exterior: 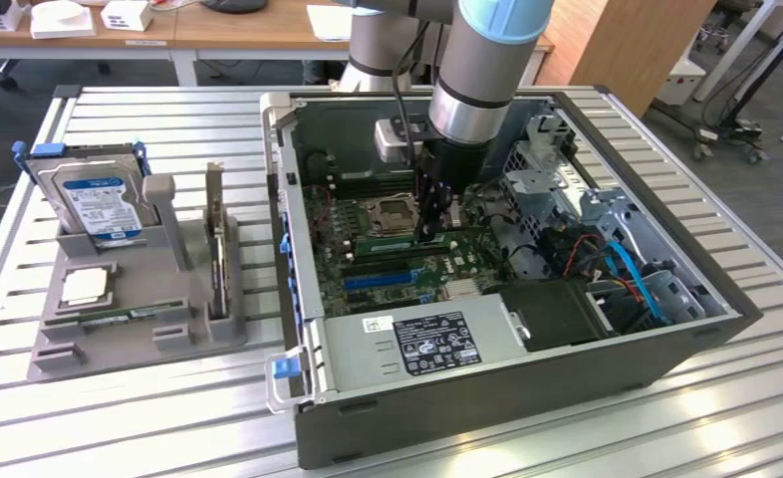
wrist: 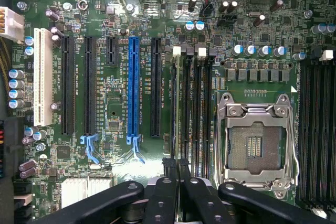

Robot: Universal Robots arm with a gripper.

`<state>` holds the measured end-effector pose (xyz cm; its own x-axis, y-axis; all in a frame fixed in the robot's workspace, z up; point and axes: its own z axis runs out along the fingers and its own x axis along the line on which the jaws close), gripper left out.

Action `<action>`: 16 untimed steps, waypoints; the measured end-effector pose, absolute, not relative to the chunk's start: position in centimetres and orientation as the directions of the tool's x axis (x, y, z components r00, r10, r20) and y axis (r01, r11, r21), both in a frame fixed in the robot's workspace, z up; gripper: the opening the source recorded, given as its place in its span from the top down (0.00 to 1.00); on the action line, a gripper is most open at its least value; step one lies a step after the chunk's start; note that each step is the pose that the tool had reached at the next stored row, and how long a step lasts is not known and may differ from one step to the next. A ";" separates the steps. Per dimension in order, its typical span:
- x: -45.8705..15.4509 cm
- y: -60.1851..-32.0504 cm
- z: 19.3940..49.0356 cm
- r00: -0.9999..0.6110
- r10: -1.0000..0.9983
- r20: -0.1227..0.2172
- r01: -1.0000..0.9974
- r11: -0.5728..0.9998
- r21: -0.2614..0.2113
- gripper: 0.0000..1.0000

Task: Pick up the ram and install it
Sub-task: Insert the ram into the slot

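My tool [wrist: 177, 170] is down inside the case [exterior: 315, 329], its fingers drawn nearly together. As far as I can judge, they pinch the top edge of the ram [exterior: 387, 242] near one end.

The ram stands on edge in the bank of slots [wrist: 198, 108] just beside the socket [wrist: 255, 142], between it and the blue slot [wrist: 133, 87]. I cannot tell whether it is fully seated.

I reckon it is light and stiff but very thin. It would snap or crack a chip if I twisted it, and its smooth faces give little grip. The bare top edge and the short ends are the safe places to hold. I would keep off the contact edge and the chips.

Its long axis lies along the slot, parallel to the blue slot. In the exterior view it runs left to right beside the socket. Its flat faces are upright, and the contact edge points down at the board [wrist: 105, 108].
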<state>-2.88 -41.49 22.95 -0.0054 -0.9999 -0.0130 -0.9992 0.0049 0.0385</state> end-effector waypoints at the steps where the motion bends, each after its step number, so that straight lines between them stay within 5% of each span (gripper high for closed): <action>1: -2.9 -41.5 22.9 -0.005 -1.000 -0.013 -0.999 0.005 0.039 0.88; 16: -2.9 -41.5 22.5 -0.005 -1.000 -0.013 -0.999 0.005 0.039 0.88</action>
